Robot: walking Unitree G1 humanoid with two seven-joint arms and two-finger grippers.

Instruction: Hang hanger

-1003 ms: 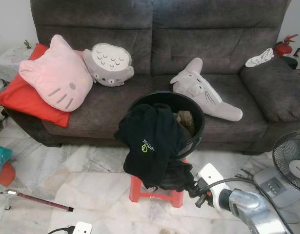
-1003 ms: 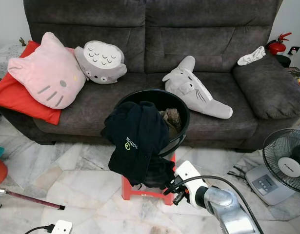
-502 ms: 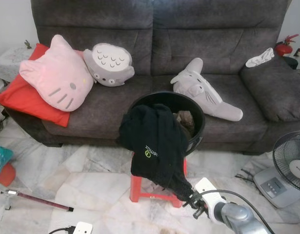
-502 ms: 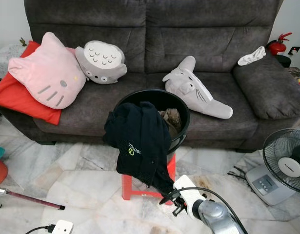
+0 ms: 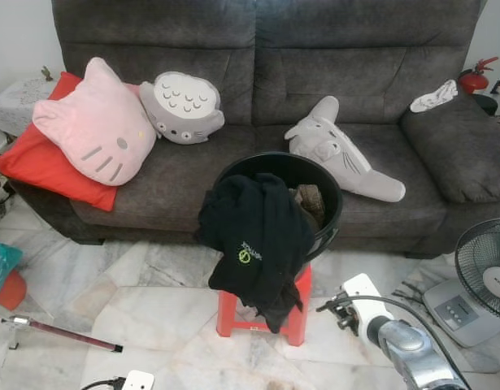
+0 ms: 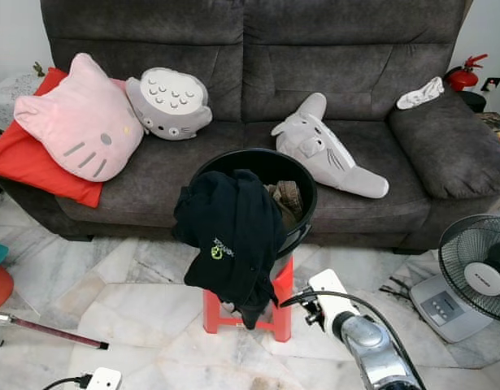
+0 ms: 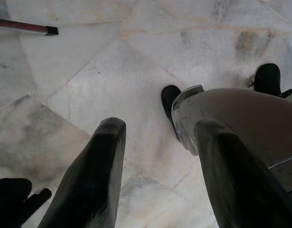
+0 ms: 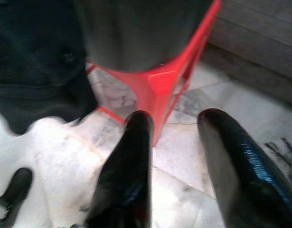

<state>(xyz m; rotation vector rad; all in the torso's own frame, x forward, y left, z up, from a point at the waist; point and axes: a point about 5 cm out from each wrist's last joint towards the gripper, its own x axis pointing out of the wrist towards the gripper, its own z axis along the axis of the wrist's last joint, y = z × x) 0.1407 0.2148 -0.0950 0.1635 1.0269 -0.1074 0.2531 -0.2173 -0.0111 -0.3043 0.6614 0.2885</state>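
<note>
A black garment (image 5: 254, 236) with a small green logo hangs over the rim of a black bucket (image 5: 332, 195). The bucket stands on a red plastic stool (image 5: 299, 315) in front of the sofa. My right gripper (image 5: 332, 304) is low, just right of the stool and apart from the cloth. In the right wrist view its fingers (image 8: 136, 142) are open with nothing between them, facing the stool (image 8: 160, 80) and the garment's hem (image 8: 36, 57). My left gripper (image 7: 160, 126) hangs open over the marble floor.
A grey sofa (image 5: 193, 175) holds a pink cat cushion (image 5: 95, 122) and two grey plush toys (image 5: 180, 106). A standing fan (image 5: 485, 268) is on the floor at the right. A thin rod (image 5: 67, 333) lies at the left.
My right gripper held the garment's lower edge and pulled it down and towards me. It has now let go and moved right, and the cloth hangs back against the stool.
</note>
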